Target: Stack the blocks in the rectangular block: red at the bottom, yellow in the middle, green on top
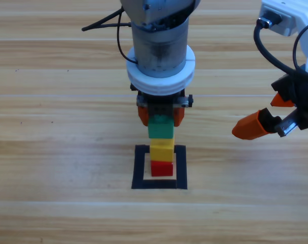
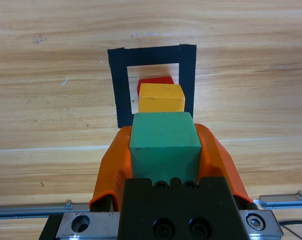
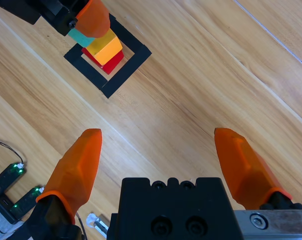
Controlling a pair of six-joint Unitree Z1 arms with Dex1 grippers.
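Observation:
The red cube (image 1: 162,168) sits inside the black tape frame (image 1: 140,169), with the yellow cube (image 1: 162,148) stacked on it. My left gripper (image 1: 160,116) hangs over the stack, shut on the green cube (image 1: 160,130), which is directly above the yellow one; I cannot tell whether they touch. In the left wrist view the green cube (image 2: 164,145) is clamped between both jaws, with the yellow cube (image 2: 160,98), the red cube (image 2: 154,80) and the frame (image 2: 120,90) beyond it. My right gripper (image 1: 268,113) waits open at the right, holding nothing.
Bare wooden table (image 1: 57,152) surrounds the frame on all sides. The right wrist view shows its own open gripper (image 3: 165,160) over bare wood, with the stack (image 3: 105,46) and the left gripper (image 3: 91,19) far off at its upper left.

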